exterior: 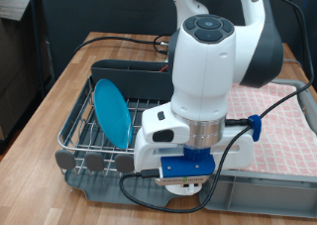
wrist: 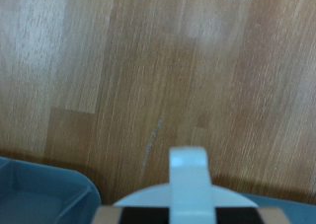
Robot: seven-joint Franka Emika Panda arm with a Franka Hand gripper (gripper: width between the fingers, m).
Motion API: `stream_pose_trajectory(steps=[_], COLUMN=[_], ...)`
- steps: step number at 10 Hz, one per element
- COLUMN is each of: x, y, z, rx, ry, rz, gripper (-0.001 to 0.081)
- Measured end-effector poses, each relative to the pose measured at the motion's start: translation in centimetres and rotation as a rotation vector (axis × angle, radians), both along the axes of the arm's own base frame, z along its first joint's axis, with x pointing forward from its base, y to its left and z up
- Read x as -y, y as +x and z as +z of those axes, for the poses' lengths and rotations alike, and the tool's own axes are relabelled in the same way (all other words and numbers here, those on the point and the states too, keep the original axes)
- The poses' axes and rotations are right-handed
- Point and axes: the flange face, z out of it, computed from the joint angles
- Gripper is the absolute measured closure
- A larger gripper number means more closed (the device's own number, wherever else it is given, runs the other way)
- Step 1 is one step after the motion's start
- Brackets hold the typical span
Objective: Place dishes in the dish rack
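Observation:
The light-blue plate [exterior: 111, 111] stands on edge in the dish rack [exterior: 74, 136], a silver wire rack with a tall grey back compartment [exterior: 129, 71]. My gripper [exterior: 184, 188] hangs low at the exterior view's bottom, between the rack's front corner and the grey crate; the hand hides its fingers. In the wrist view a white rounded thing with an upright pale strip [wrist: 188, 180], probably the mug, sits right at the gripper over bare wood. The wooden spoon is out of view.
The grey crate lined with pink checked cloth [exterior: 287, 126] fills the exterior view's right. Round grey discs [exterior: 94, 162] line the rack's front. Black cables [exterior: 272, 111] trail from the wrist. A blue-grey corner [wrist: 39, 189] shows in the wrist view.

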Motion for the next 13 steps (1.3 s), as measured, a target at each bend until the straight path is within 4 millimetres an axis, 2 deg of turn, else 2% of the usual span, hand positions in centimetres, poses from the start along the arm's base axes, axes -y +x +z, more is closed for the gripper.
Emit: stream_pose_trajectory(steps=[1,2,4,5,6,7,8,13], x=[-0.2,-0.3,-0.4,-0.4,-0.5,-0.5,-0.5,-0.4], y=[0.0,0.0,0.0,0.1,0.1,0.2,0.3,0.4], z=[-0.1,-0.1,0.1,0.4,0.8,1.5,2.1,6.1], rx=[0.001,0.001,-0.001,-0.015,-0.033,-0.049,-0.061,-0.06], ry=[-0.004,-0.007,-0.009,-0.008,-0.007,-0.007,-0.007,-0.013], rz=[0.001,0.003,0.006,0.011,0.018,0.024,0.027,0.029], gripper=[0.0654,0.0654,0.0322,0.0322,0.0166,0.0166,0.0037,0.0003])
